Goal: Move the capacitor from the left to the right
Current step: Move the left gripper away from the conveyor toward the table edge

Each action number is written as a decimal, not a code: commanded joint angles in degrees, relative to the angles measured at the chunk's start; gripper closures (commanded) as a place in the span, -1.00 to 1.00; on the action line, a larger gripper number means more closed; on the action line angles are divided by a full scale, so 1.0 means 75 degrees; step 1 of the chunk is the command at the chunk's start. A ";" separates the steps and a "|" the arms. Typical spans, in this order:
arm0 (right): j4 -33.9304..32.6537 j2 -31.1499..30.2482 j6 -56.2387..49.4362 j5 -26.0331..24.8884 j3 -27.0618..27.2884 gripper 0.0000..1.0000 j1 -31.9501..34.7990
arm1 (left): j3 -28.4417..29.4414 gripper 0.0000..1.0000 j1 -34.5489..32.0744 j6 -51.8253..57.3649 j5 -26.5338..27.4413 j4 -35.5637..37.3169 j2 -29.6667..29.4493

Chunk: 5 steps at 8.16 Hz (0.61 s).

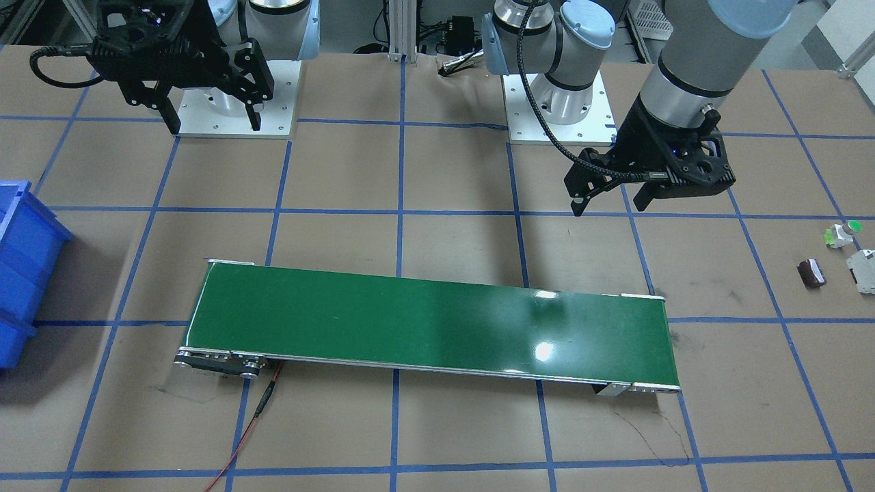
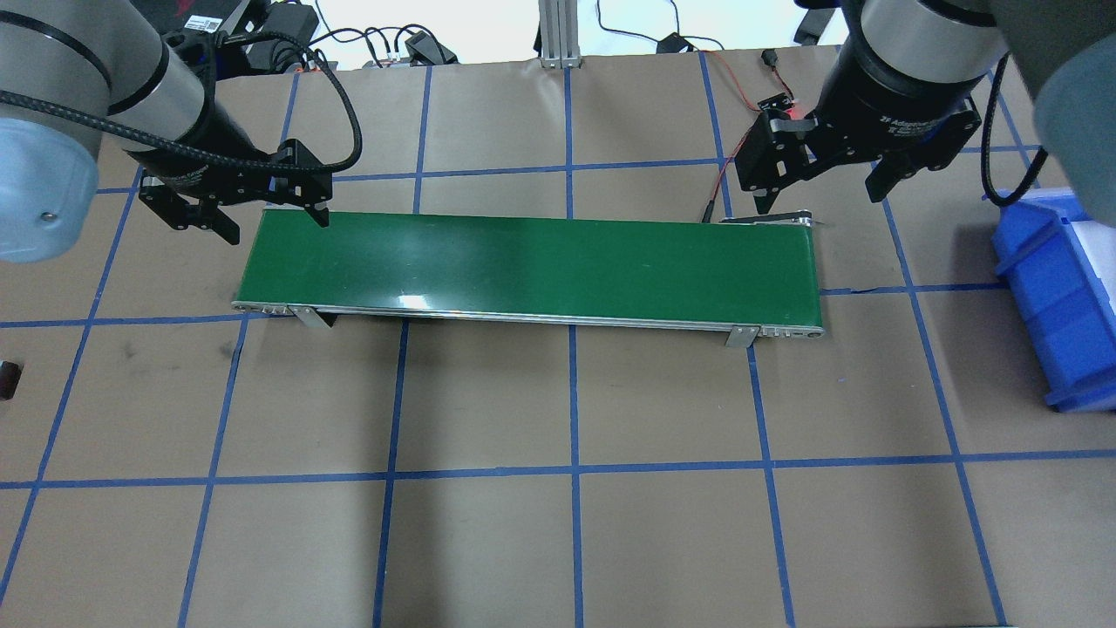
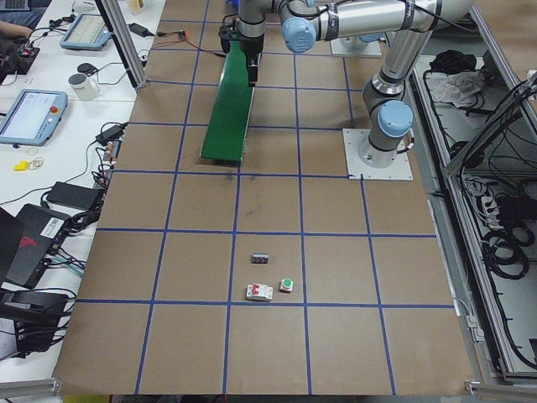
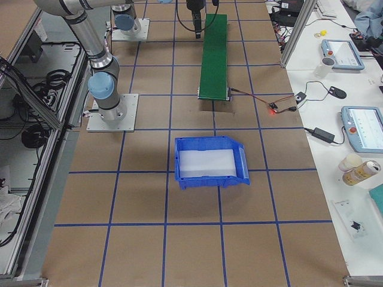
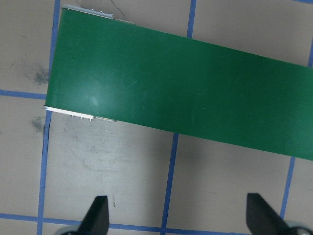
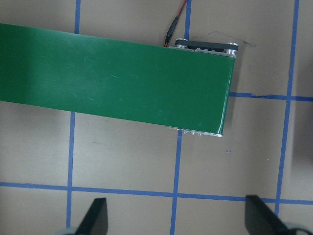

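The capacitor (image 1: 811,272) is a small dark stubby cylinder lying on the brown table at the robot's far left. It also shows at the overhead view's left edge (image 2: 7,380) and in the exterior left view (image 3: 260,259). My left gripper (image 1: 610,201) is open and empty. It hovers above the table by the left end of the green conveyor belt (image 2: 532,266), well away from the capacitor. My right gripper (image 2: 824,194) is open and empty above the belt's right end. Both wrist views show open fingertips (image 5: 98,215) (image 6: 95,215) over the belt ends.
A small white part with a green cap (image 1: 842,234) and a pale grey blocky part (image 1: 863,270) lie beside the capacitor. A blue bin (image 2: 1059,296) stands at the table's right end. A red-black cable (image 1: 263,403) runs from the belt's right end.
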 commanded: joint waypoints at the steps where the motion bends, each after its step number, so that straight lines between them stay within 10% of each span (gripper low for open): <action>1: -0.0090 -0.0033 0.0046 -0.0008 -0.0011 -1.00 -0.0003 | 0.0025 -1.00 0.0068 0.0380 0.0547 0.0011 0.0021; 5: -0.0231 -0.0021 0.0035 -0.0008 -0.0011 -1.00 -0.0003 | 0.0013 -1.00 0.2041 0.1221 0.0460 0.0011 0.0010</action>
